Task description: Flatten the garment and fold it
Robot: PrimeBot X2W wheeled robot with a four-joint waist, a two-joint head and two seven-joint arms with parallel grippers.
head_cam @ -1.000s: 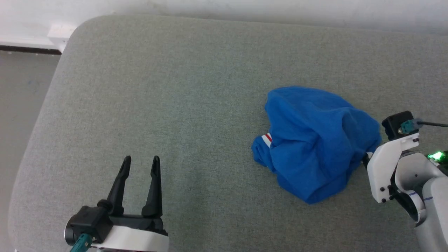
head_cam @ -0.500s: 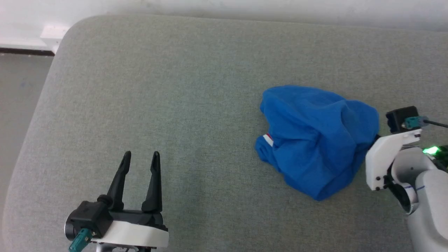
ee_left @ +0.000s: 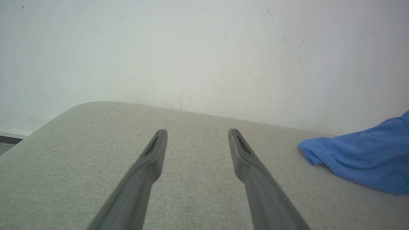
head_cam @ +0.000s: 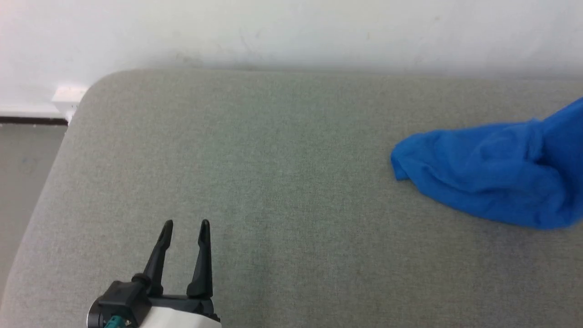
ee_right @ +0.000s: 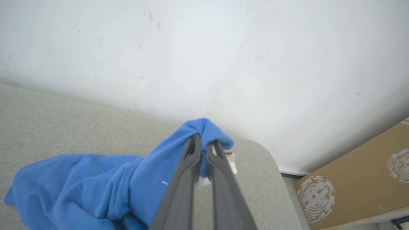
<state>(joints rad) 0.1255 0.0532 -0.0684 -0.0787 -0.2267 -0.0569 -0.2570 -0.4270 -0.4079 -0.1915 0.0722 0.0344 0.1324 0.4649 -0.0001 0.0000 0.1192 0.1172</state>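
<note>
Jaws: right gripper clamps one garment | left gripper spread

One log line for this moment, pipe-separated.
phase: flatten, grasp made | right gripper: shut on garment | left gripper: open, empty, over grey cushion | garment: bunched, one end raised

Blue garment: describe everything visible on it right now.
The bright blue soft T-shirt is crumpled, not flattened; the cloth looks thin, with loose folds. One bunched end is pinched in the shut right gripper and raised, with a white sleeve cuff edged in red stripe hanging beside the fingers. The rest trails down and lies on the grey fabric cushion, toward its right side. The open left gripper is apart from it.
</note>
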